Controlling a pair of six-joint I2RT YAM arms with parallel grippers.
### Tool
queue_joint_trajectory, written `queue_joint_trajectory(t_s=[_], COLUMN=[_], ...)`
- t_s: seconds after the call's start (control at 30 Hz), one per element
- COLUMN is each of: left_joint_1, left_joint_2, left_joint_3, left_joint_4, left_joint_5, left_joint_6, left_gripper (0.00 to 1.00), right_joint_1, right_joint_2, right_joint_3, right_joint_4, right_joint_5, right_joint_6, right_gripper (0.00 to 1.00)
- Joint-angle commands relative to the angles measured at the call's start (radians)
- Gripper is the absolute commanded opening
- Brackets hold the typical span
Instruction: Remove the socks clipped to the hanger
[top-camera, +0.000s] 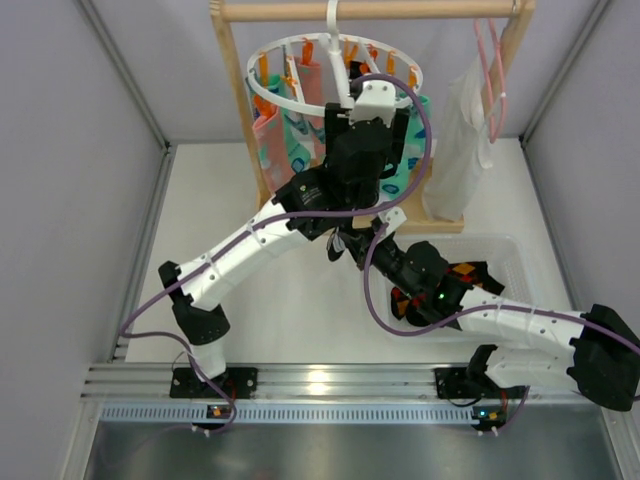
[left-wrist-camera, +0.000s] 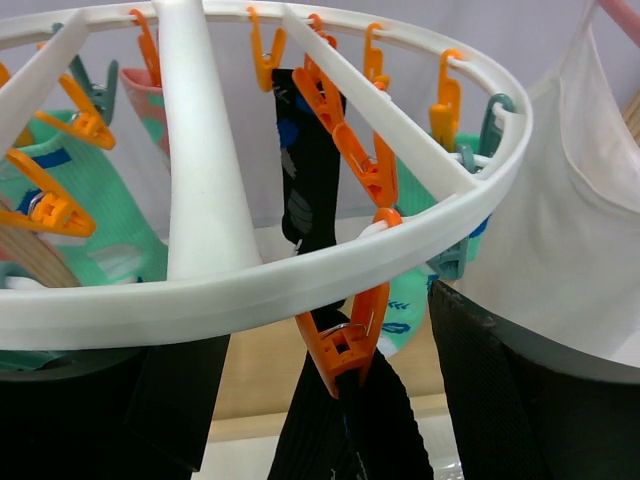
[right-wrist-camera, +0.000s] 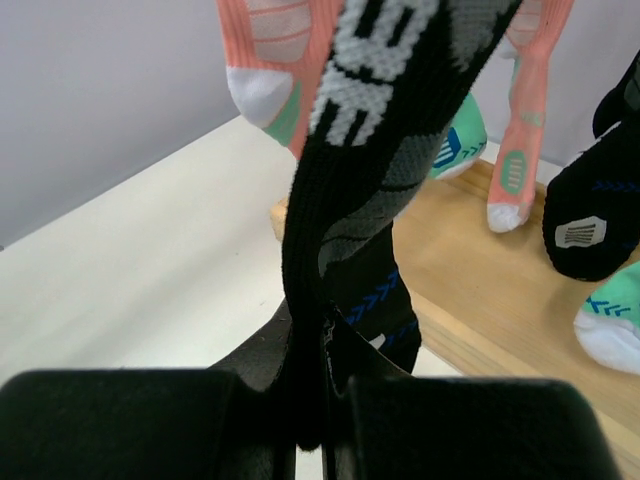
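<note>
Where its jaws meet, the right claw (right-wrist-camera: 320, 350) pinches a sock (right-wrist-camera: 360, 200) — black.

Seen from above, the hanger (top-camera: 338, 60), socks (top-camera: 270, 140) crowding beneath it, is hemmed by the wooden rack frame (top-camera: 420, 10) at 12 and 9 o'clock, the white garment (top-camera: 462, 140) at 3 and the left arm (top-camera: 260, 240) at 6, leaving bare table (top-camera: 200, 210) toward 8.
</note>
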Motion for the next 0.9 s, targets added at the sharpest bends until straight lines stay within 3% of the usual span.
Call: queue_joint_trajectory(t_s=[0.0,0.13,0.23,0.27,0.47,0.63,0.7,0.73,0.83,0.87], left_joint_1=[0.039,0.058,0.064,0.066,0.066,0.063,0.062,0.062,0.053,0.052], left_joint_2=[0.017,0.034,0.039,0.039,0.016,-0.001,-0.010,-0.021,-0.044,-0.049], left_joint_3=[0.074,0.102,0.102,0.100,0.064,0.041,0.024,0.016,-0.016,-0.024], left_joint_4=[0.039,0.041,0.039,0.042,0.042,0.044,0.044,0.044,0.044,0.044], left_joint_5=[0.064,0.075,0.082,0.081,0.096,0.119,0.128,0.128,0.104,0.101], left_joint_6=[0.006,0.005,-0.006,-0.012,-0.046,-0.072,-0.089,-0.095,-0.116,-0.129], left_gripper=[0.80,0.74,0.61,0.51,0.33,0.12,0.13,0.29,0.41,0.41], right_joint_1=[0.034,0.040,0.043,0.043,0.044,0.046,0.044,0.044,0.044,0.044], right_joint_2=[-0.011,-0.005,-0.006,-0.008,-0.026,-0.056,-0.074,-0.077,-0.088,-0.088], right_joint_3=[0.019,0.013,0.006,0.003,-0.010,-0.039,-0.050,-0.058,-0.056,-0.055], right_joint_4=[0.027,0.030,0.033,0.033,0.024,0.019,0.014,0.013,-0.002,-0.007], right_joint_5=[-0.039,-0.041,-0.037,-0.036,-0.022,0.016,0.035,0.044,0.055,0.053], right_joint_6=[0.000,0.000,0.002,0.002,-0.004,-0.015,-0.023,-0.026,-0.035,-0.040], right_gripper=[0.00,0.00,0.00,0.00,0.00,0.00,0.00,0.00,0.00,0.00])
